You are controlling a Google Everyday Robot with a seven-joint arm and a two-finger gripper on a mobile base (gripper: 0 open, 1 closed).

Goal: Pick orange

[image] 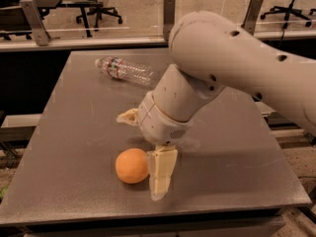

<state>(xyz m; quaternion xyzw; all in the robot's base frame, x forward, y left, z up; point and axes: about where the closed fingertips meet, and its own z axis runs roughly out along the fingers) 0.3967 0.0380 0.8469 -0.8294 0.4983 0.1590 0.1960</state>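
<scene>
The orange [131, 166] is round and matte and lies on the grey table [74, 107] near its front edge, left of centre. My gripper [138, 156] hangs low over the table with its fingers spread wide, so it is open. The near cream finger [161, 174] stands right against the orange's right side. The far finger [128, 116] points left, just behind the orange and apart from it. The orange sits roughly between the two. My bulky white arm [232, 63] reaches in from the upper right and hides the table's centre.
A clear plastic water bottle [123, 69] lies on its side at the table's back left. The table's front edge [148, 216] runs just below the orange. Office chairs [94, 9] and railings stand beyond the table.
</scene>
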